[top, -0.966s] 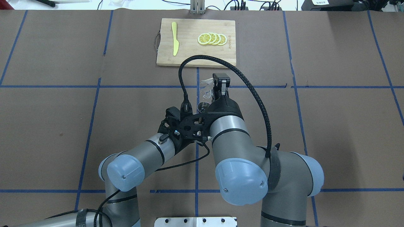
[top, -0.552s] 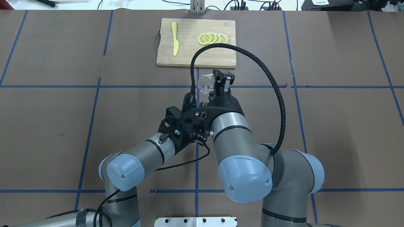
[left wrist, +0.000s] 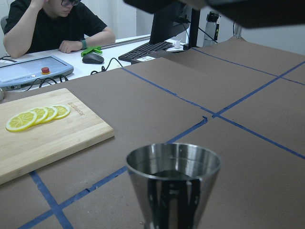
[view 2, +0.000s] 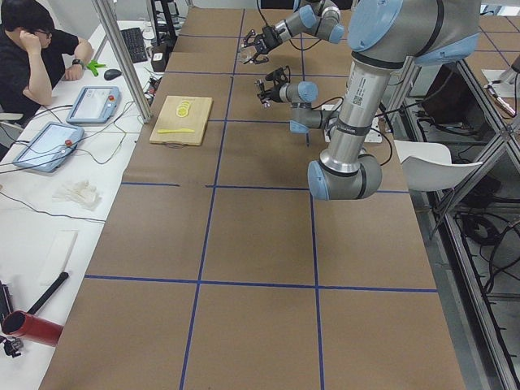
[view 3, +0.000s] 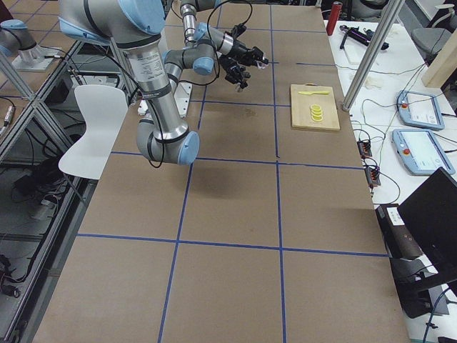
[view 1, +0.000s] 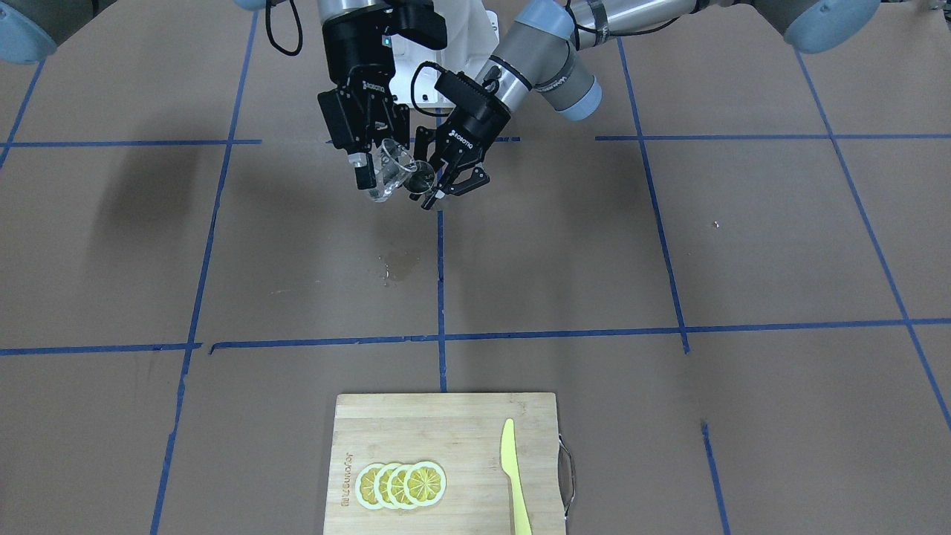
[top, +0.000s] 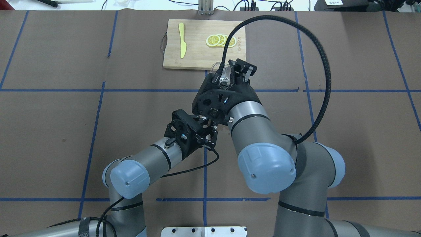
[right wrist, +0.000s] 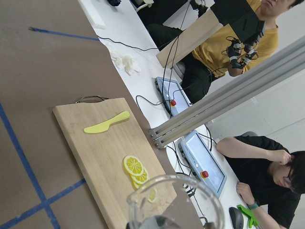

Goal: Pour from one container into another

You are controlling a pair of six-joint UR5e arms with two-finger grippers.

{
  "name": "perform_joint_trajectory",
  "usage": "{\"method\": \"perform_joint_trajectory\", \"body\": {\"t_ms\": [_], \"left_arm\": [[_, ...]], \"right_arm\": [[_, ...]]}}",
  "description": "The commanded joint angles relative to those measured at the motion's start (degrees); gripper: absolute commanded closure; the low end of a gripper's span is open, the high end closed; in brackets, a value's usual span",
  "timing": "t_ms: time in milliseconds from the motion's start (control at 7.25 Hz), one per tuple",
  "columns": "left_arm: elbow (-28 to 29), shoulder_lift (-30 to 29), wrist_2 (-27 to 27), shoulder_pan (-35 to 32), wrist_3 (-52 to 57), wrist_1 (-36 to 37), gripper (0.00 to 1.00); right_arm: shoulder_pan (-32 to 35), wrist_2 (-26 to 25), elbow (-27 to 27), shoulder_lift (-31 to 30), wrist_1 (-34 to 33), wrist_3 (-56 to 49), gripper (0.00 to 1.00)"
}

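Note:
My right gripper is shut on the small clear glass cup and holds it tilted in the air, its lip toward the steel jigger. My left gripper is shut on that jigger just beside the cup. In the left wrist view the jigger stands upright with dark liquid in it. The cup's rim fills the bottom of the right wrist view. From overhead the cup shows at my right gripper, while the jigger and the left fingertips are hidden under the right wrist.
A bamboo cutting board with lemon slices and a yellow plastic knife lies at the table's far edge. A wet spot marks the brown paper below the grippers. Operators sit beyond the board.
My right arm has lifted and swung away from the robot toward the cutting board, turning its wrist, with the cup still in it. Its cable arched up. The left arm stayed put.

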Motion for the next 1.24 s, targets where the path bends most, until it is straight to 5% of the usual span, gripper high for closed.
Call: {"method": "perform_joint_trajectory", "body": {"t_ms": [0,552,1103], "left_arm": [[-0.33,0.02,0.00,-1.82,-0.88,-0.05,1.00],[-7.80,10.89,0.88,-4.98,-21.86,0.22,1.00],[-16.77,29.87,11.76,-6.58,-22.07,0.31,1.00]], "right_arm": [[4.93,5.83,3.33,-5.46,0.04,13.87,1.00],[9.87,13.41,8.78,-18.19,0.04,32.70,1.00],[10.32,15.63,9.16,-27.72,0.13,61.67,1.00]]}}
